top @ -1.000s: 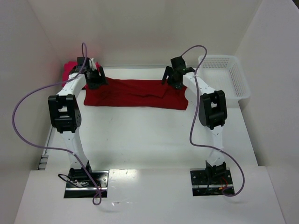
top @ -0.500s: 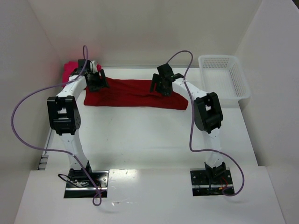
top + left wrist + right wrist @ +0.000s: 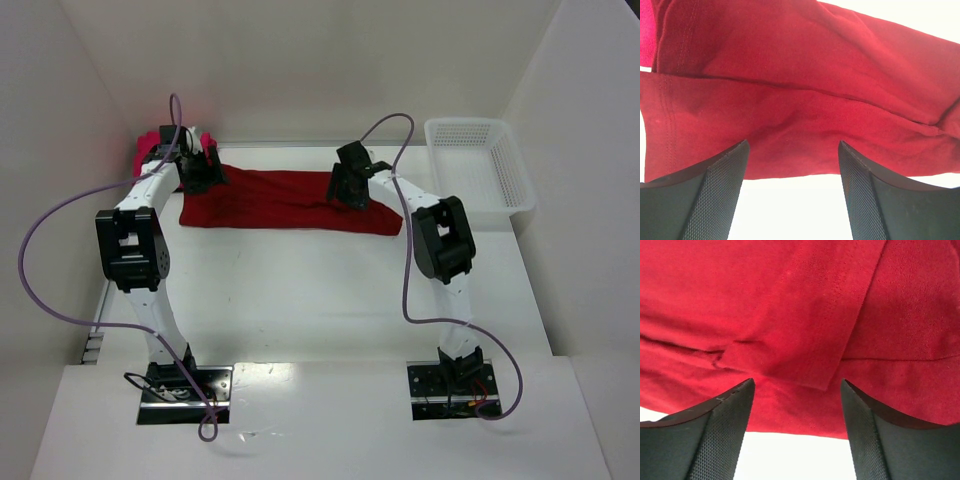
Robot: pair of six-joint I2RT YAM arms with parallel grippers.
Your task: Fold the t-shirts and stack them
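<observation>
The dark crimson t-shirt (image 3: pixel 285 202) lies folded in a long band across the far part of the table. It fills the left wrist view (image 3: pixel 805 90) and the right wrist view (image 3: pixel 790 315). My left gripper (image 3: pixel 200 168) is open and empty over the band's left end (image 3: pixel 792 155). My right gripper (image 3: pixel 347 188) is open and empty over the band right of its middle (image 3: pixel 796 390), by a folded flap. The magenta-pink t-shirt (image 3: pixel 150 150) is bunched in the far left corner, mostly hidden by the left arm; a strip shows in the left wrist view (image 3: pixel 646 30).
A white mesh basket (image 3: pixel 478 165) stands at the far right of the table. White walls close in at the back and both sides. Purple cables loop from both arms. The white table (image 3: pixel 300 290) lies between the shirt and the arm bases.
My right gripper moved left from the shirt's right end to a spot right of its middle, then dropped a little closer to the cloth. My left gripper shifted slightly left. The shirt's right end lies flatter.
</observation>
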